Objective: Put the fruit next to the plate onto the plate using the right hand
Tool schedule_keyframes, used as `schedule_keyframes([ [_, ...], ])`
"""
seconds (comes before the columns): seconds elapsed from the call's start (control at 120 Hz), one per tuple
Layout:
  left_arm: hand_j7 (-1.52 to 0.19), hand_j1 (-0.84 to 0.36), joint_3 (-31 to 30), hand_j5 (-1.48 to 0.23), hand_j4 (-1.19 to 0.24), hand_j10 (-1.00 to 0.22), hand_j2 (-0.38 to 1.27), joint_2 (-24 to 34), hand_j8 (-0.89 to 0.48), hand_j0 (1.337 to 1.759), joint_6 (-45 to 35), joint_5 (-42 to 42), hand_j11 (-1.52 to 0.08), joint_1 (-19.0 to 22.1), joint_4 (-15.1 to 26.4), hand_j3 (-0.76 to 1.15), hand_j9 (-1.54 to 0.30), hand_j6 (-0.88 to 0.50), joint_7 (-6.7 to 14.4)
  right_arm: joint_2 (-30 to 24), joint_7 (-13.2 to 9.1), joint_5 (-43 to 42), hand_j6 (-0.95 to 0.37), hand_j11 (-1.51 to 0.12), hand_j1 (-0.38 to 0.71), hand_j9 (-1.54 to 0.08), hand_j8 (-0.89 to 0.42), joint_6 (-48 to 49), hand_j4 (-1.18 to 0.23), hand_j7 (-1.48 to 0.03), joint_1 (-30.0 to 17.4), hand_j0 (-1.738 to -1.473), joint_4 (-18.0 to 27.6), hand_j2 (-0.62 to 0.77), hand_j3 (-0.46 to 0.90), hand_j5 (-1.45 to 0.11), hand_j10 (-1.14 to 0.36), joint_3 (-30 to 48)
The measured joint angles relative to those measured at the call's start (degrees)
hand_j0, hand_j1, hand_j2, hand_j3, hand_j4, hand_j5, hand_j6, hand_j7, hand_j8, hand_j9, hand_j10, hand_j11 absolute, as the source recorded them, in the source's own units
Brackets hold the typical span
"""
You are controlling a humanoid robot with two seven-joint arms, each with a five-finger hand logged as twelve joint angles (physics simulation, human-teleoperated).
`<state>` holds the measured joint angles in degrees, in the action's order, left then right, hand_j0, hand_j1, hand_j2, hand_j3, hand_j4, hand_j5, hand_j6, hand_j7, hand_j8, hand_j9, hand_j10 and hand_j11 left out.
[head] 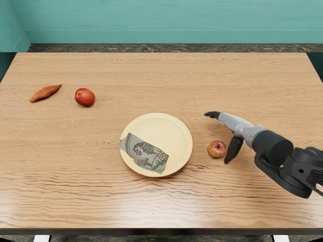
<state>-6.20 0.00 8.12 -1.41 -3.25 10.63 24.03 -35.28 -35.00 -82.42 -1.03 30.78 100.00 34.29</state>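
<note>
Your right hand point(237, 130), fingers spread, holds nothing just beside the apple point(217, 149), right of the plate point(161, 128). Apple round, no long axis.

- One table point(161, 75).
- One plate point(171, 126).
- Two round red fruits: a small apple point(217, 149) at the plate's three o'clock, and a larger red fruit point(85, 97) toward its ten o'clock.
- One long orange-red piece point(45, 93), also toward ten o'clock.
- One right hand point(236, 130), at three o'clock beyond the small apple.
</note>
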Motion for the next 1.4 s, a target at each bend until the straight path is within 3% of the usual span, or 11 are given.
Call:
schedule_keyframes([
  [0.283, -0.01, 0.34, 0.0, -0.01, -0.01, -0.01, 0.0, 0.0, -0.01, 1.658, 0.0, 0.0, -0.01, 0.18, 0.0, 0.0, -0.01, -0.01, -0.01, 2.43, 0.0, -0.01, -0.26, -0.33, -0.05, -0.33, -0.25, -0.12, -0.25, -0.33, 0.05, -1.658, 0.0, -0.05, 0.0, -0.33, -0.25, -0.39],
  [0.725, -0.01, 0.34, -0.01, -0.01, -0.01, -0.01, 0.0, 0.0, -0.01, 1.658, 0.0, 0.0, -0.01, 0.18, 0.0, 0.0, -0.01, -0.01, 0.0, 1.68, 0.0, 0.0, -0.39, -0.5, 0.11, -0.5, -0.38, 0.01, -0.38, -0.5, -0.45, -1.657, 0.01, -0.07, 0.0, -0.5, -0.38, -0.6],
  [1.4, -0.01, 0.34, -0.01, -0.01, -0.01, -0.01, 0.0, 0.0, -0.01, 1.658, -0.01, 0.0, -0.01, 0.18, 0.0, 0.0, -0.01, -0.01, -0.01, 0.99, -0.02, -0.13, -0.5, -0.64, 0.25, -0.65, -0.46, -0.05, -0.5, -0.64, -0.65, -1.657, 0.01, -0.03, 0.0, -0.63, -0.49, -0.81],
])
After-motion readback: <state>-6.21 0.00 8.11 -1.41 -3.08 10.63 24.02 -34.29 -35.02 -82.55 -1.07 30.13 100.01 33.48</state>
